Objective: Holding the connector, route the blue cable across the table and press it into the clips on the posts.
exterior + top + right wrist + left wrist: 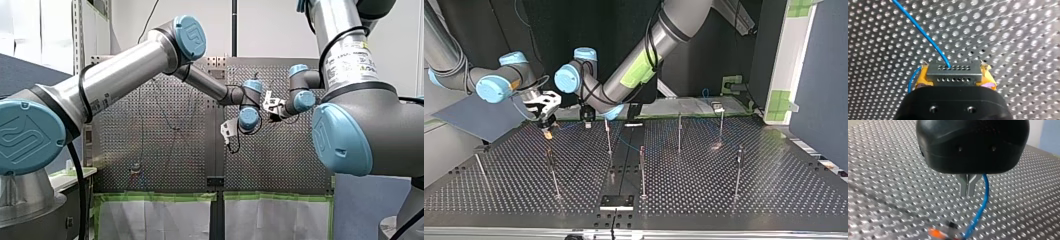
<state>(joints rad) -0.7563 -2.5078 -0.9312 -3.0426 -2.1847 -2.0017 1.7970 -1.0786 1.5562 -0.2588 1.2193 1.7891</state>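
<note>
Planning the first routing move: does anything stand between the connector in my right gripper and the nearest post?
Nothing visible does. In the top view my right gripper holds the connector just behind the nearest post; my left gripper stands aside.

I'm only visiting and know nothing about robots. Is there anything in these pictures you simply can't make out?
Clips on the posts: too small in the top view.
Path of the blue cable: only a faint, broken thread in the top view.
Sides of the table: covered by my left arm and my right arm in the front view.
Orange thing ahead of my left gripper: too blurred to name, left wrist view.
</note>
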